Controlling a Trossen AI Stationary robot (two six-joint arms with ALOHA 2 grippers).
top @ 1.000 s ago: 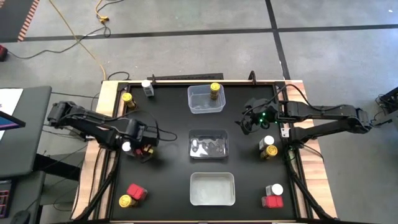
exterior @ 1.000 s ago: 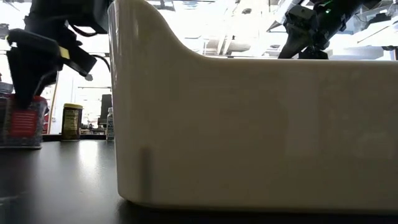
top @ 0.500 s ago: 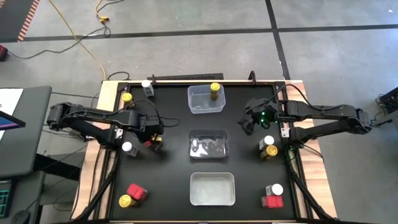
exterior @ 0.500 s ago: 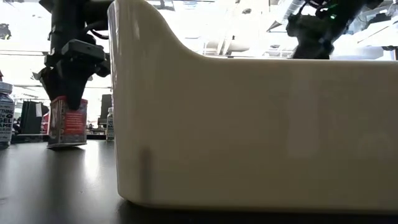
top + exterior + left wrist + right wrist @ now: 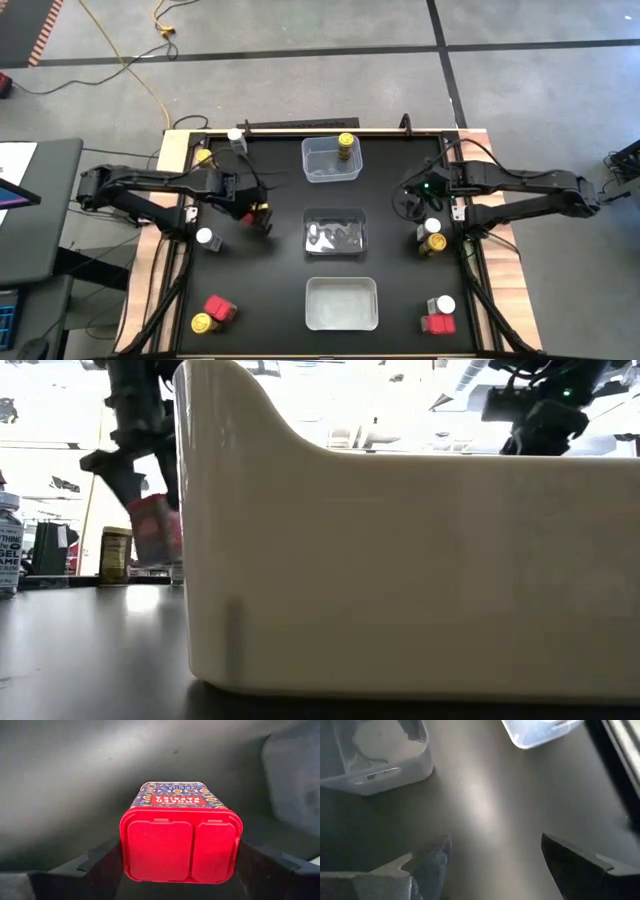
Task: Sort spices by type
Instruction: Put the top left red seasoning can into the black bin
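Your left gripper (image 5: 256, 212) has lifted the red tin (image 5: 181, 838) off the table and carried it toward the middle tub (image 5: 335, 231), jaws clamped on it. Your right gripper (image 5: 492, 860) hangs spread and empty over bare table near that tub, so a tub drop looks next.

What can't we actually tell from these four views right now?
- Low view: the near white tub fills the frame, hiding most of the table and the other spices.
- Left wrist view: the red tin held in the left tool blocks whatever lies beneath it; only its label's near end is readable.
- High view: glare on the middle tub hides whether it holds anything.
- Right wrist view: the open right tool sees bare mat; both tubs are cut off at the frame edge.
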